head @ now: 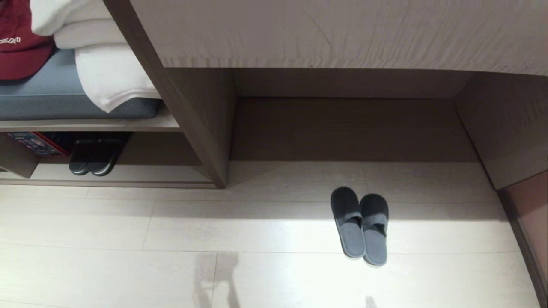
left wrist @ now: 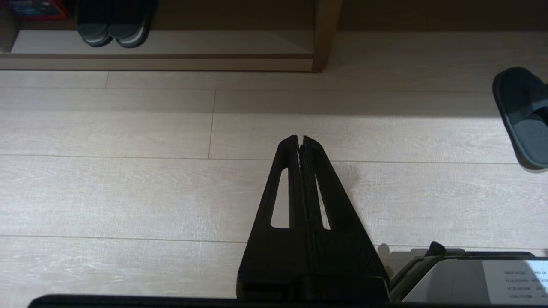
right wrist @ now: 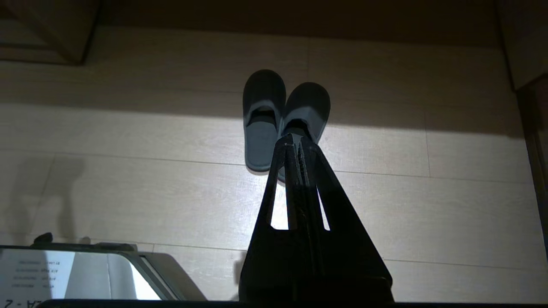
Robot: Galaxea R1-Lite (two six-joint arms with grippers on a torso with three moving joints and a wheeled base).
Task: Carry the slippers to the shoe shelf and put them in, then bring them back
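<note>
The slippers (head: 360, 224), a grey-blue pair, lie side by side on the pale floor, toes toward the recess under the counter. In the right wrist view the slippers (right wrist: 262, 128) lie ahead of my right gripper (right wrist: 295, 139), which is shut and empty above the floor, its tip lined up over the heel of the right-hand one. My left gripper (left wrist: 300, 137) hangs shut and empty over bare floor, and one slipper (left wrist: 524, 115) shows at that view's edge. The shoe shelf (head: 150, 173) is at the left, low against the floor. Neither gripper appears in the head view.
A black pair of slippers (head: 96, 156) sits inside the shoe shelf. Above it are a grey cushion (head: 43, 94), white towels (head: 107, 64) and a red cap (head: 17, 42). The wood counter (head: 342, 30) overhangs the recess. A wall panel (head: 513, 128) closes the right side.
</note>
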